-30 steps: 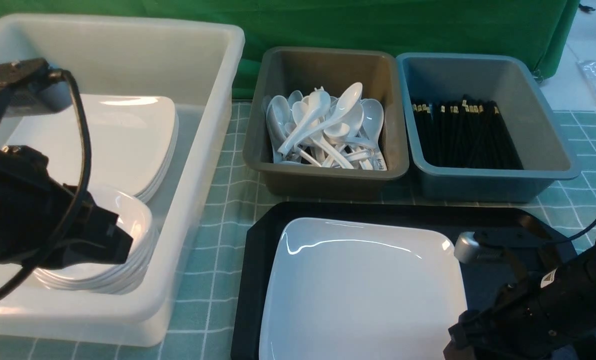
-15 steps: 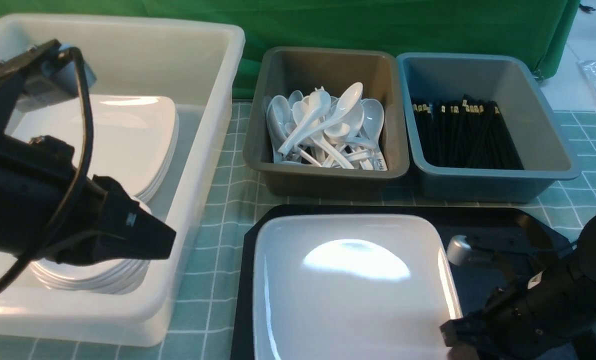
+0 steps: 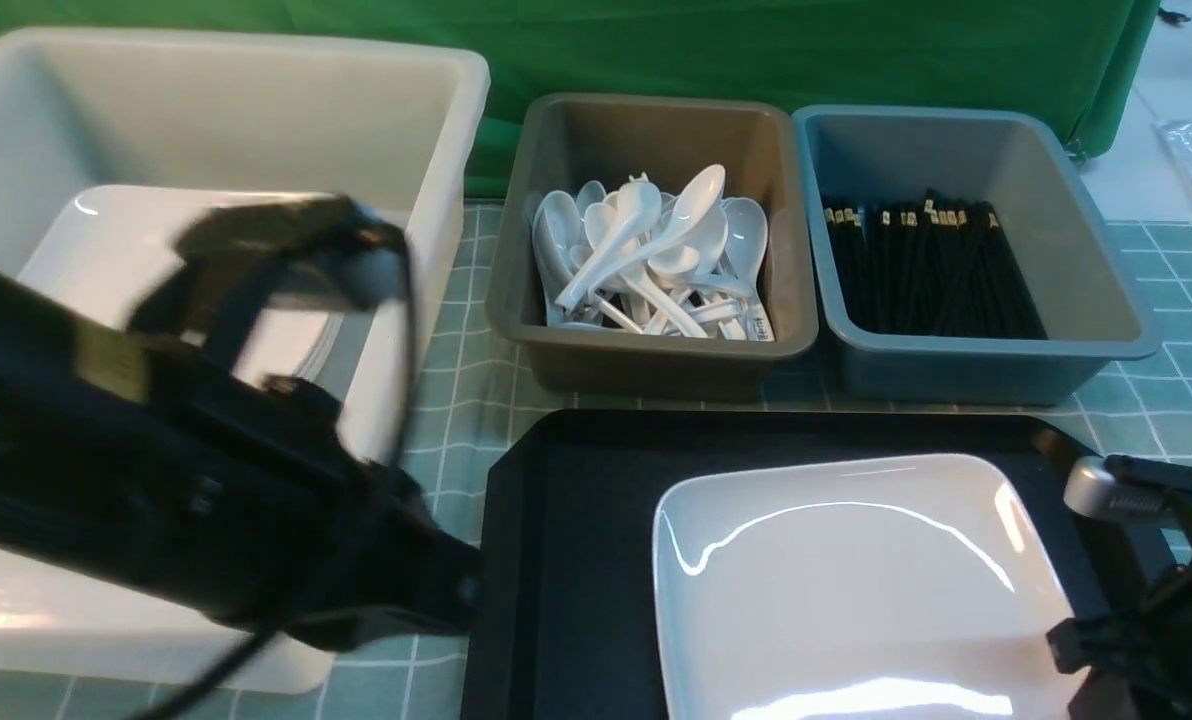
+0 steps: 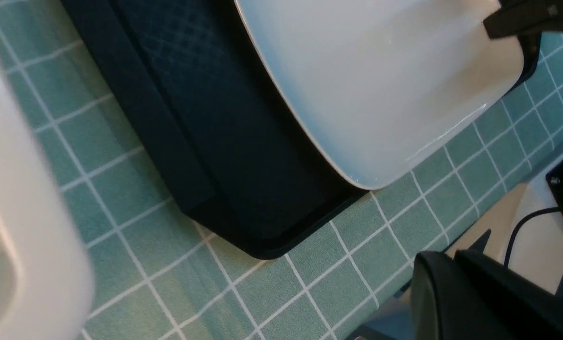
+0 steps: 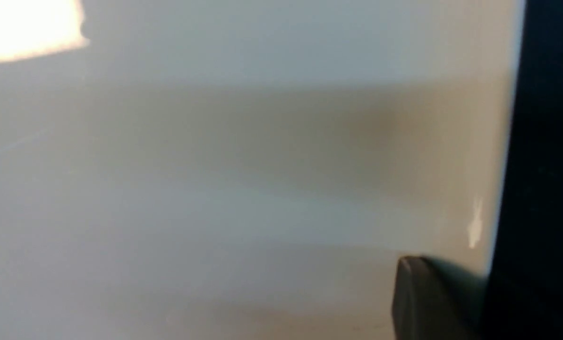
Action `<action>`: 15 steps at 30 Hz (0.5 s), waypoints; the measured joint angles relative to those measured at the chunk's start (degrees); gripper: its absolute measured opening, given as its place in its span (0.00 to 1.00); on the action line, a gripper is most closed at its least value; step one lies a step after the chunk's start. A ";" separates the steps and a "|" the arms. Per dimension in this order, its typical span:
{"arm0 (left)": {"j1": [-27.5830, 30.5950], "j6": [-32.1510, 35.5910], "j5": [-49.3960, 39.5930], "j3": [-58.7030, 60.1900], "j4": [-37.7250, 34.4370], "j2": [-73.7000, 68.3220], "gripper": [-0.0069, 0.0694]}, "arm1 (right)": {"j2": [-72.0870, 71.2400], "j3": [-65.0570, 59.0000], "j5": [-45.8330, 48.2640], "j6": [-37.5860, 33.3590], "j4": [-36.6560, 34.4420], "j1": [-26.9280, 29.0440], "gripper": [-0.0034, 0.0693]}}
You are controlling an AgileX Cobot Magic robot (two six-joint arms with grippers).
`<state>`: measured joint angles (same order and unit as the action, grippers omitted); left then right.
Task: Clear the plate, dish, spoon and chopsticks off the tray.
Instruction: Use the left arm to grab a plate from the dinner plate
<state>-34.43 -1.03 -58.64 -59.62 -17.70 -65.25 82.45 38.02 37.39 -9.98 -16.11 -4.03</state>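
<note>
The white square plate (image 3: 856, 580) is over the right half of the black tray (image 3: 576, 560). In the left wrist view the plate (image 4: 380, 85) overhangs the tray (image 4: 206, 118) at its near corner. My right gripper (image 3: 1076, 640) is shut on the plate's right edge, and one of its fingers (image 5: 432, 293) lies on the plate's inner surface (image 5: 215, 165). My left gripper (image 3: 456, 590) is shut and holds nothing. It hangs blurred at the tray's left rim, with its fingers (image 4: 451, 283) pressed together. The dish, spoon and chopsticks do not show on the tray.
A big white tub (image 3: 436, 200) at the left holds a stack of white plates (image 3: 106, 240), partly hidden by my left arm. Behind the tray stand a grey tub (image 3: 646, 360) with several white spoons and a blue tub (image 3: 1096, 300) with black sticks.
The right gripper closed on the plate and pulled it to the right side of the tray. The left arm swung out of the white tub, rightward to the tray's left rim.
</note>
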 joint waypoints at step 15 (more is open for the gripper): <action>-6.66 -2.84 3.25 -15.11 7.04 -25.97 0.11 | -15.30 2.82 11.84 -4.09 3.30 0.32 0.46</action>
<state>-41.10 -3.86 -55.39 -74.74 -10.66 -91.22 67.15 40.84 49.23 -14.07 -12.81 -3.70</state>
